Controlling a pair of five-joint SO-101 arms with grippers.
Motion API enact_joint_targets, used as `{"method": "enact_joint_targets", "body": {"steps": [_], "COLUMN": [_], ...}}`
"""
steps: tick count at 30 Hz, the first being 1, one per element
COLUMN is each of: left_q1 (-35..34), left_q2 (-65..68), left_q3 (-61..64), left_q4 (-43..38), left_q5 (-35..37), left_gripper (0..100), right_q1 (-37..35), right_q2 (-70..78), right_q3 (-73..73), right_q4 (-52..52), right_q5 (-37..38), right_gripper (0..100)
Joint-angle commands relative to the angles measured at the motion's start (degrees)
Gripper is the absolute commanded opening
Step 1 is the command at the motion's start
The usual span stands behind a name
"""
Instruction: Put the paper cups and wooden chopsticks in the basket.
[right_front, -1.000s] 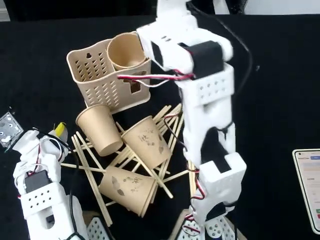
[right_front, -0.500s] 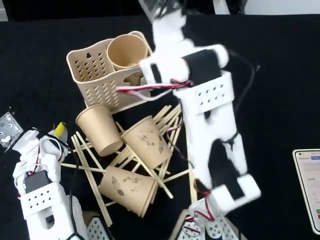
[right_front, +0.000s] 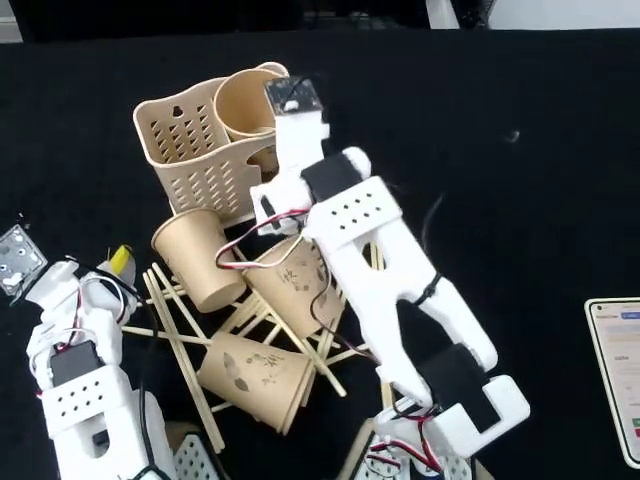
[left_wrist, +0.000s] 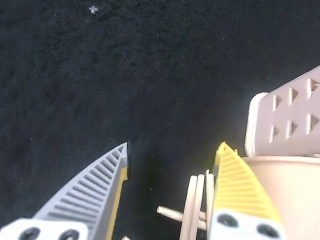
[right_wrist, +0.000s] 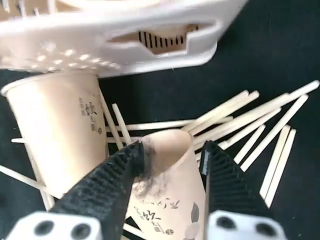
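Many chopsticks (right_front: 178, 345) on black table (right_front: 560, 150), screen (right_front: 617, 370) at edge

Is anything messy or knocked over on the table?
Yes. Three paper cups lie tipped on their sides on a criss-cross heap of wooden chopsticks in front of the basket. It looks like a spill. Only one cup is in the basket so far.
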Motion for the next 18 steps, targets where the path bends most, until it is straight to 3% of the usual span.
{"method": "enact_joint_targets", "body": {"steps": [1, 9, 18], "left_q1": [-0.5, -0.6, -0.6], "left_q2": [-0.8, -0.8, -0.8], "left_q3": [-0.7, -0.6, -0.7], "left_q4": [-1.1, -1.1, -1.1], "left_q5": [0.3, 0.3, 0.3], "left_gripper": [28, 28, 28], "right_q1": [-0.7, 0.4, 6.9], "right_q2": [-3.5, -3.5, -3.6], "right_q3": [2.3, 7.6, -0.7], "right_q4": [-1.1, 1.8, 18.5], "right_q5": [-0.9, 8.1, 17.2], "right_gripper": [20.4, 20.1, 20.1]}}
